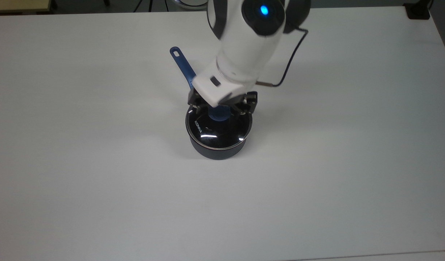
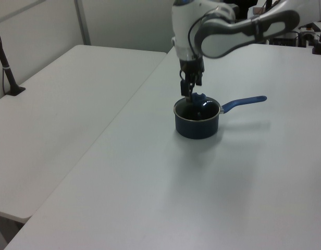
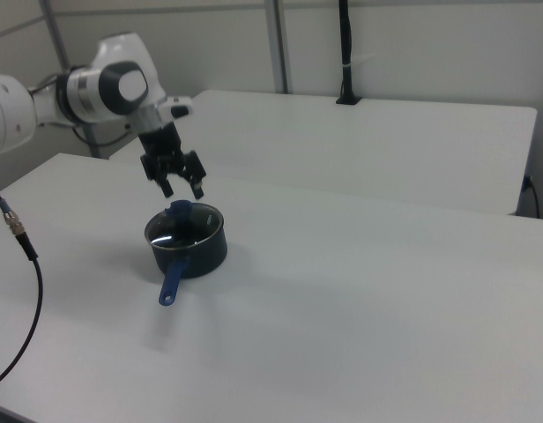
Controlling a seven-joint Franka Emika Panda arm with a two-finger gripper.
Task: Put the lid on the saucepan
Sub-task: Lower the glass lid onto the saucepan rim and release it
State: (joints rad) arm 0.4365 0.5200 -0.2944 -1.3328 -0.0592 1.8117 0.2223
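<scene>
Top view looks steeply down; left and right views face obliquely; all share the saucepan.

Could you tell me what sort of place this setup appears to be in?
Most likely a robotics lab or test room, not a kitchen. A robot arm's gripper hangs open above a lidded saucepan on a bare white table, with more plain tables alongside, partition walls and a loose cable.

The glass lid with its blue knob sits flat on the dark saucepan, whose long blue handle points toward the top view's upper left.
</scene>
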